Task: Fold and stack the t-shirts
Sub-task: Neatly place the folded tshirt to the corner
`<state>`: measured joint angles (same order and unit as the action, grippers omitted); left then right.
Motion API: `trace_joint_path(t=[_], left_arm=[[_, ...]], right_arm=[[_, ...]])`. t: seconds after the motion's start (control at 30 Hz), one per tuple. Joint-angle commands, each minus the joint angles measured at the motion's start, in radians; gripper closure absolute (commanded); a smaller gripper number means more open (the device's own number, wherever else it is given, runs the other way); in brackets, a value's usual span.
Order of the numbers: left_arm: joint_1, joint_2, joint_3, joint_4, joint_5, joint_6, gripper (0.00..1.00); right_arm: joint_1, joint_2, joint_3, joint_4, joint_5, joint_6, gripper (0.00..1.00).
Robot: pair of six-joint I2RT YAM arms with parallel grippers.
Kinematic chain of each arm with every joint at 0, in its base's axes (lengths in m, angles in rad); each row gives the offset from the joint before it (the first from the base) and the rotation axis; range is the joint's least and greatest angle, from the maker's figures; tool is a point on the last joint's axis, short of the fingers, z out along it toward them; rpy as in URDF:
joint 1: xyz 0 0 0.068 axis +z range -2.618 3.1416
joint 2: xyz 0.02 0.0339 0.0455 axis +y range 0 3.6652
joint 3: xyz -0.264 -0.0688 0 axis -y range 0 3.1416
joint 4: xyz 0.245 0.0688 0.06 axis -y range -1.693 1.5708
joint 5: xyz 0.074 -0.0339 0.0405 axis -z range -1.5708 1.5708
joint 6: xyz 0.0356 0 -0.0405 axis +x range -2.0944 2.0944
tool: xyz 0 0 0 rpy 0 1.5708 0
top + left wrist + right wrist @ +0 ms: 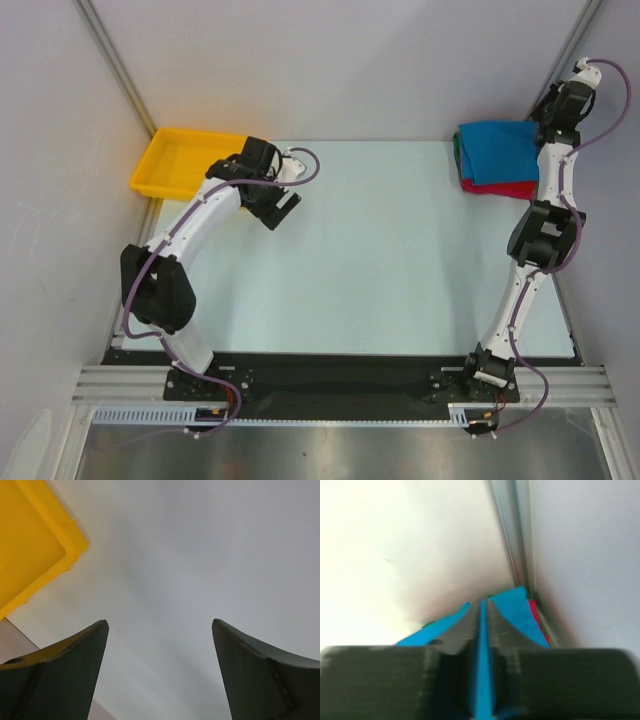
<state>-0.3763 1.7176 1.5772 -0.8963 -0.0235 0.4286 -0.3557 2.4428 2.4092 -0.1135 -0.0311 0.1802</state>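
Fingers of the left end effector stand released, wide apart above the tabletop, with the yellow tray beyond and to its left. Farther off, the right end effector is clenched above the blue t-shirt, which lies under it atop the red t-shirt, with green cloth showing at the stack's left edge.

Plain bright blue t-shirt, plain red t-shirt, solid yellow tray, pale mint table
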Motion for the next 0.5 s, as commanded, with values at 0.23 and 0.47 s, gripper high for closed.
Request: trace_joint_path(t=[0.23, 0.47], left_arm=[[0.025, -0.062, -0.019, 0.014, 0.008, 0.018, 0.09], [0.042, -0.056, -0.022, 0.005, 0.002, 0.024, 0.09]], right_arm=[[-0.037, 0.091, -0.004, -0.005, -0.093, 0.168, 1.0], [-0.037, 0.254, 0.134, 0.147, -0.098, 0.272, 1.0]])
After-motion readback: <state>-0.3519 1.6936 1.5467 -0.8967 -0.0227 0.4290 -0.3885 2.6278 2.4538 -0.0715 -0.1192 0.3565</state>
